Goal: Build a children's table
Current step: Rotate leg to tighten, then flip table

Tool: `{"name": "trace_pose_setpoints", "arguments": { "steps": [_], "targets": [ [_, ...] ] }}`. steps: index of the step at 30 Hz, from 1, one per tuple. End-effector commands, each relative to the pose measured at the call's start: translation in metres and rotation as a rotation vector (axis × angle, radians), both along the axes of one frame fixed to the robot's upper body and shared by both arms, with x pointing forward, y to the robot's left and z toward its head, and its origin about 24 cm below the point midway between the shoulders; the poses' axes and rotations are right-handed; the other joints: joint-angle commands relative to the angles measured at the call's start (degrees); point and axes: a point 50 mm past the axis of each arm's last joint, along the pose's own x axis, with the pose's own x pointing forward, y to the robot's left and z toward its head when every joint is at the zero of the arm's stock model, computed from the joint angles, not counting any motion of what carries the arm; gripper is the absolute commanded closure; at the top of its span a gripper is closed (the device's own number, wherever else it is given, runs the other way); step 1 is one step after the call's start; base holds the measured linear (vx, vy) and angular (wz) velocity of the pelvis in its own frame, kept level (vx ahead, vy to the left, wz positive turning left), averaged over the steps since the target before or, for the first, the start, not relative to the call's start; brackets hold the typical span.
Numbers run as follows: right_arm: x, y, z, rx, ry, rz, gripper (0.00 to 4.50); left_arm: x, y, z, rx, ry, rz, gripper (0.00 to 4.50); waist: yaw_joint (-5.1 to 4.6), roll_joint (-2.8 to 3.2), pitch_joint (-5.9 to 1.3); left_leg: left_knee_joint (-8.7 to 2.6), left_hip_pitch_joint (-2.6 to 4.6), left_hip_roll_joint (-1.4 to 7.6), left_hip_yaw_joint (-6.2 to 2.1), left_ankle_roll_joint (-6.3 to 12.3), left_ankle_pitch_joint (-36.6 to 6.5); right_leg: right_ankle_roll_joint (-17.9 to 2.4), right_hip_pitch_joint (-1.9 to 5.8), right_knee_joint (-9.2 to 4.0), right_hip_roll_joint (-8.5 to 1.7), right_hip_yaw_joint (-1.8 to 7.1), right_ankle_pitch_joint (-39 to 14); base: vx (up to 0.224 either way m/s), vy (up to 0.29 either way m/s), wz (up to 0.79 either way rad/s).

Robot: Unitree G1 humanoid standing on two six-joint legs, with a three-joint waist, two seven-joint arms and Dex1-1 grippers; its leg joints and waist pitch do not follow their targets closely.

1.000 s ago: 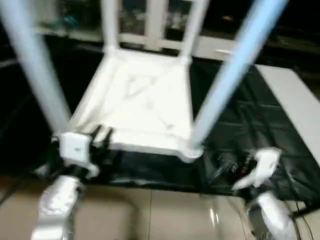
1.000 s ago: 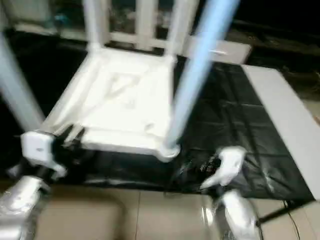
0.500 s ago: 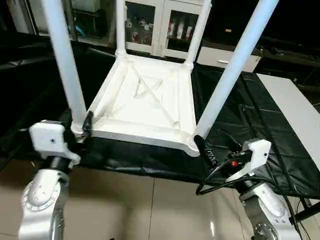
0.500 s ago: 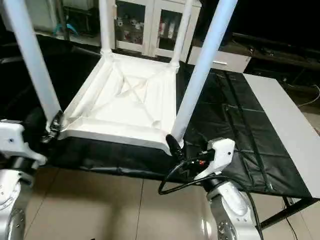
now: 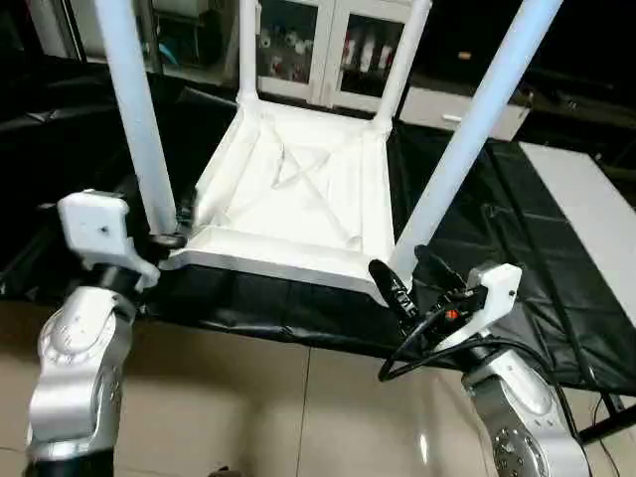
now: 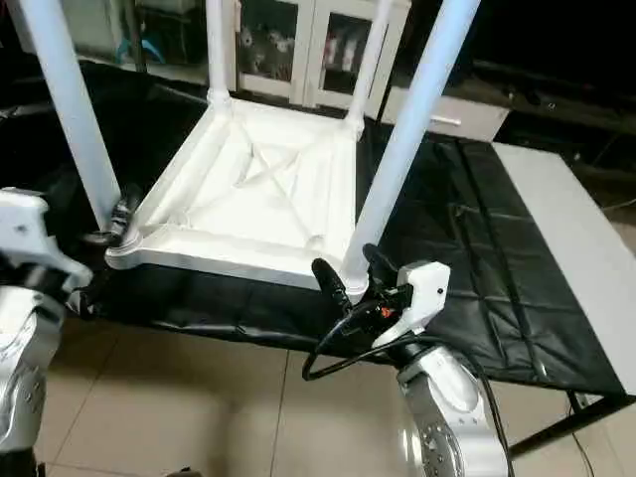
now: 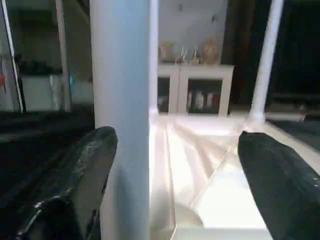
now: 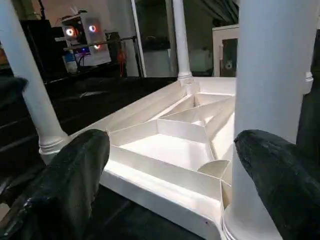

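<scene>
The children's table lies upside down on a black mat: its white X-ribbed underside [image 5: 288, 209] faces up and all four white legs stand in the corner sockets. My left gripper [image 5: 177, 227] is at the base of the near-left leg [image 5: 134, 109]. It is open, and the leg [image 7: 120, 115] stands between its fingers [image 7: 75, 185], close against one of them. My right gripper [image 5: 399, 260] is open at the base of the near-right leg [image 5: 477, 129], but the leg is not between its fingers. That leg [image 8: 270, 100] stands beyond the right finger.
The black mat [image 5: 517, 248] covers the low work surface, whose front edge drops to a tiled floor [image 5: 298, 417]. A flat white board [image 5: 586, 209] lies at the right. A glass-door cabinet [image 5: 328, 50] stands behind. A black cable [image 5: 407, 348] loops at my right wrist.
The left gripper's fingers have spread apart from the near-left leg. The right gripper has moved in to the near-right leg's base. The view has steadied and shifted a little.
</scene>
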Motion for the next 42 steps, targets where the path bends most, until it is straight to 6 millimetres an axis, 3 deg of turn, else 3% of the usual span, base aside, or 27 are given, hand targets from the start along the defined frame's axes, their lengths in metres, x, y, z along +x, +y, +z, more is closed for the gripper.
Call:
{"name": "trace_pose_setpoints", "arguments": {
  "steps": [1, 2, 6, 7, 8, 9, 11, 12, 13, 14, 18, 24, 36, 42],
  "targets": [
    [0.003, -0.003, 0.002, 0.002, -0.005, -0.012, 0.00, 0.005, 0.002, 0.002, 0.021, 0.013, 0.025, 0.08, 0.06, 1.47, -2.49, -4.51, 1.17, 0.90, 0.27, -1.80, -3.6, -6.1, 0.51, -3.20, -2.15, 1.15, 16.5, 0.000, 0.000, 0.00],
    [0.003, -0.002, 0.003, 0.006, -0.006, -0.013, 0.00, 0.013, 0.010, 0.002, 0.032, 0.037, 0.081, 0.08, 0.00, 1.75, -2.43, -4.63, 1.23, 0.92, 0.29, -2.16, -4.8, -6.2, 0.41, -3.27, -2.16, 1.14, 15.7, 0.000, 0.000, 0.00],
    [0.001, -0.001, 0.003, 0.014, -0.008, -0.015, 0.00, 0.022, 0.013, 0.007, -0.044, 0.018, 0.082, 0.08, 0.11, 1.80, -2.36, -4.85, 1.16, 1.05, 0.22, -2.63, -6.5, -7.1, 0.53, -3.41, -2.42, 1.21, 13.5, 0.000, 0.000, 0.00],
    [0.001, -0.001, 0.003, 0.014, -0.008, -0.015, 0.00, 0.023, 0.013, 0.008, -0.047, 0.014, 0.079, 0.08, 0.22, 2.03, -2.37, -4.86, 1.18, 1.05, 0.18, -2.79, -6.5, -7.3, 0.50, -3.34, -2.43, 1.19, 13.5, 0.000, 0.000, 0.00],
    [0.000, -0.001, 0.003, 0.009, -0.011, -0.013, 0.00, 0.027, 0.010, 0.011, -0.070, -0.004, 0.051, 0.08, 0.27, 2.64, -2.39, -4.87, 1.12, 1.00, 0.15, -2.95, -6.3, -7.5, 0.48, -3.26, -2.45, 1.20, 13.9, 0.000, 0.000, 0.00],
    [0.000, -0.001, 0.003, 0.008, -0.011, -0.012, 0.00, 0.028, 0.010, 0.012, -0.074, -0.007, 0.045, 0.08, 0.19, 2.19, -2.45, -4.76, 1.12, 1.00, 0.24, -2.87, -6.1, -7.5, 0.57, -3.37, -2.42, 1.23, 14.3, 0.000, 0.000, 0.00],
    [-0.001, -0.002, 0.003, -0.006, -0.015, -0.020, 0.00, 0.032, 0.002, 0.016, -0.100, -0.016, -0.025, 0.08, 0.39, 2.60, -2.41, -4.85, 1.10, 1.04, 0.16, -3.21, -6.0, -7.8, 0.53, -3.23, -2.53, 1.20, 14.5, 0.000, 0.000, 0.00],
    [-0.001, -0.003, 0.003, -0.008, -0.015, -0.025, 0.00, 0.033, 0.000, 0.016, -0.100, -0.017, -0.038, 0.08, 0.33, 2.30, -2.36, -4.90, 1.06, 1.06, 0.26, -3.27, -6.3, -7.9, 0.60, -3.34, -2.49, 1.22, 14.4, 0.000, 0.000, 0.00],
    [-0.001, -0.003, 0.002, -0.017, -0.015, -0.034, 0.00, 0.035, -0.002, 0.017, -0.098, -0.014, -0.050, 0.08, 0.35, 2.68, -2.33, -4.97, 1.04, 1.06, 0.17, -3.44, -6.8, -8.0, 0.56, -3.30, -2.50, 1.19, 13.9, 0.000, 0.000, 0.00],
    [-0.001, -0.004, 0.002, -0.033, -0.014, -0.044, 0.00, 0.037, -0.004, 0.016, -0.095, -0.005, -0.056, 0.08, 0.24, 2.42, -2.29, -5.01, 1.00, 1.06, 0.22, -3.42, -7.1, -7.9, 0.66, -3.41, -2.52, 1.23, 13.4, 0.000, 0.000, 0.00],
    [-0.001, -0.004, 0.001, -0.046, -0.012, -0.040, 0.00, 0.043, -0.006, 0.017, -0.105, 0.003, -0.050, 0.08, 0.19, 2.56, -2.25, -4.97, 1.01, 1.10, 0.26, -2.99, -7.3, -7.9, 0.67, -3.49, -2.64, 1.34, 12.8, 0.000, 0.000, 0.00],
    [0.000, -0.001, 0.002, -0.068, -0.023, -0.032, 0.00, 0.050, 0.002, 0.019, -0.121, 0.009, 0.031, 0.68, 0.04, 2.75, -2.33, -4.82, 0.90, 1.01, 0.15, -3.05, -5.4, -7.8, 0.86, -3.28, -2.51, 1.19, 15.8, 0.000, 0.000, 0.00],
    [0.004, -0.002, 0.003, -0.086, -0.025, -0.053, 0.00, 0.056, 0.003, 0.018, -0.267, 0.019, 0.057, 1.49, 0.04, 2.93, -2.19, -5.01, 0.92, 1.08, 0.18, -3.44, -6.8, -8.4, 0.74, -3.46, -2.57, 1.24, 14.0, 0.000, 0.000, 0.00],
    [0.003, -0.002, 0.003, -0.088, -0.026, -0.047, 0.00, 0.057, 0.001, 0.016, -0.358, 0.033, 0.071, 2.09, 0.09, 2.94, -2.23, -4.86, 0.91, 1.07, 0.21, -3.32, -5.5, -8.3, 0.81, -3.35, -2.53, 1.21, 15.9, 0.000, 0.000, 0.00]
  ]
}}
